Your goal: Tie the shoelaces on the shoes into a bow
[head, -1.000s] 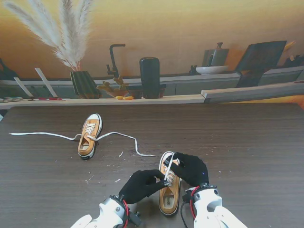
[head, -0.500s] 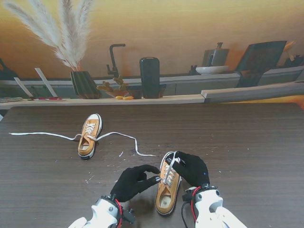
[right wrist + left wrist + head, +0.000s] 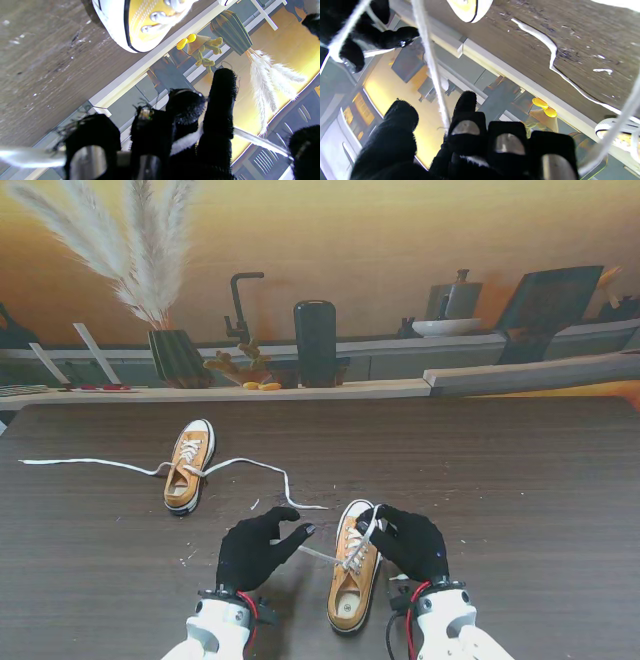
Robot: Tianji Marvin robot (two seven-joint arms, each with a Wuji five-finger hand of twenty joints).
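Observation:
The near mustard sneaker lies close to me between both black-gloved hands, and its toe shows in the right wrist view. My left hand is to its left, with a white lace stretched taut from its fingertips to the eyelets. That lace runs down between thumb and index finger. My right hand is held above the shoe's right side, fingers curled on another lace strand. The second sneaker lies farther away on the left, its loose lace spread on the table.
The dark wooden table carries small white specks around the shoes. Along its far edge runs a pale ledge with a vase of pampas grass, a dark cylinder and small yellow items.
My left hand has drawn away from the near shoe to the left, pulling a lace out taut. The shoe's heel swung slightly left. The right hand stayed above the shoe.

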